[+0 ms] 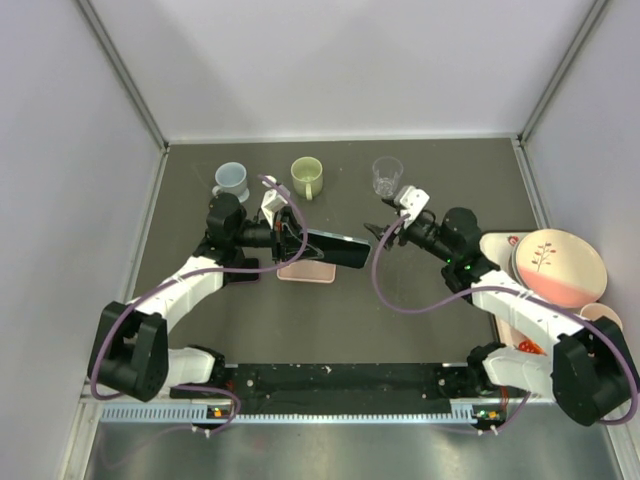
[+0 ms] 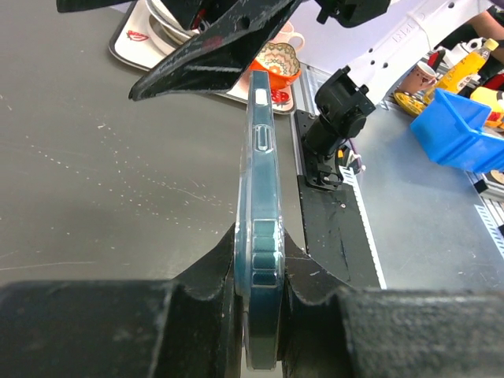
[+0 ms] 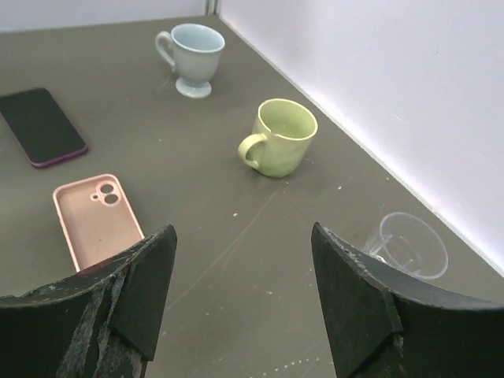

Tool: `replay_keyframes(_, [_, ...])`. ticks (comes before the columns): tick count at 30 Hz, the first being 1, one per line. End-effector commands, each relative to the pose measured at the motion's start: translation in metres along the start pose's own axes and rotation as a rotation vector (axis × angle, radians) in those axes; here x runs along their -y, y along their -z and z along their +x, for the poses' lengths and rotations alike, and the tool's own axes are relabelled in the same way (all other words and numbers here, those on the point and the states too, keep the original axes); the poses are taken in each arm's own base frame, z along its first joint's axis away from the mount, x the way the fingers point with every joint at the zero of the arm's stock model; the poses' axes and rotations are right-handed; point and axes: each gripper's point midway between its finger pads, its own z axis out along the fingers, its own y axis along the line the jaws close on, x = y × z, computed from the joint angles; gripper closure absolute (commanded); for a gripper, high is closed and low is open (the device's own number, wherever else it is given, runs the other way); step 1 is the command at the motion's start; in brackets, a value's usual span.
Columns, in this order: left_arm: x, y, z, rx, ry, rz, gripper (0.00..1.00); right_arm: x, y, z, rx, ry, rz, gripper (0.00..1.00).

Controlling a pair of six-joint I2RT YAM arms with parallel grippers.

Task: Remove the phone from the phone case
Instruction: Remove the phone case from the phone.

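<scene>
Fingers [image 2: 203, 274] of the left gripper [image 2: 260, 242] clench the dark flat phone [image 2: 260, 134] edge-on, hiding its lower end; the right gripper [image 3: 242, 236] gapes empty.

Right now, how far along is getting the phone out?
Done: the left gripper is shut on one end of the phone. In hand: the right gripper stands open near the other end, gripping nothing. Left: the phone looks wrapped in a clear case, so the actual removal remains. A pink case lies empty on the table.
</scene>
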Motion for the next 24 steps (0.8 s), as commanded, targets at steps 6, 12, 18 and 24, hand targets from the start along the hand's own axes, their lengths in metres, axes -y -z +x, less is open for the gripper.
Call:
replay_keyframes(6, [0.008,0.0,-0.026,0.032,-0.144,-0.001,1.0,0.012,0.013,-0.065,0.172,-0.174,-0.058,0.35])
replay_keyframes(12, [0.008,0.0,-0.027,0.035,-0.153,-0.007,1.0,0.002,0.021,-0.074,0.195,-0.217,-0.143,0.38])
replay_keyframes(18, [0.008,0.001,-0.027,0.034,-0.158,-0.009,1.0,-0.006,0.025,-0.078,0.195,-0.278,-0.215,0.42])
replay_keyframes(24, [0.01,0.002,-0.028,0.033,-0.176,-0.01,1.0,-0.03,0.042,-0.086,0.185,-0.367,-0.434,0.46])
